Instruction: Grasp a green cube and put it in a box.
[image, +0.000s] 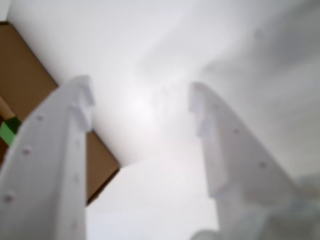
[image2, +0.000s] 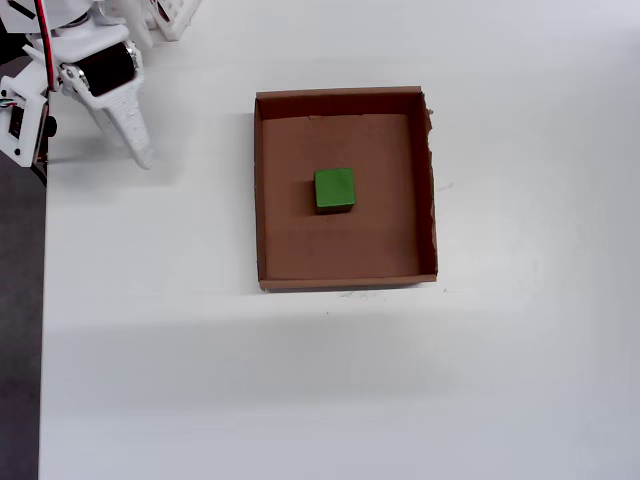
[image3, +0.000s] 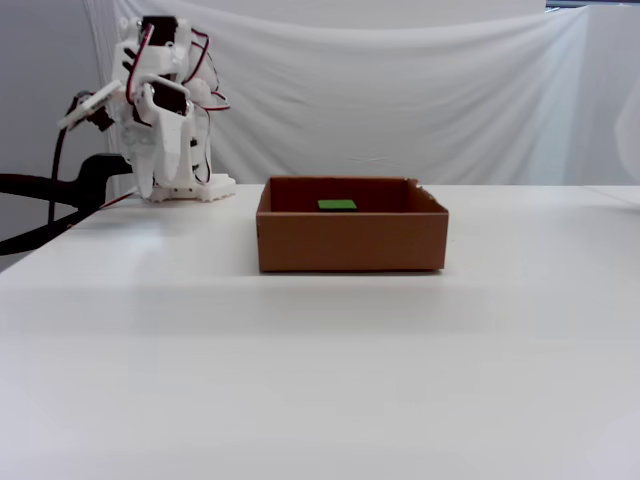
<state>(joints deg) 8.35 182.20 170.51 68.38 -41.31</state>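
The cube (image2: 334, 189) sits flat near the middle of the box (image2: 345, 270), on the bench (image2: 200, 380). It looks small, rigid and light; opposite flat sides would suit a grasp. The tool (image: 141, 100) is empty, jaws spread wide, well left of the box.

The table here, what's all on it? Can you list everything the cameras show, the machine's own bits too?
box: one, brown cardboard, middle of the table, open top.
green cube: one, bright green, on the box floor near its centre, touching no wall.
table: one, white, otherwise bare in the overhead view.
cloth backdrop: one, white, behind the table in the fixed view.
arm: one, white with red and black wires, at the table's far left corner in the fixed view.
gripper: one, white, open, empty, off the box's side.
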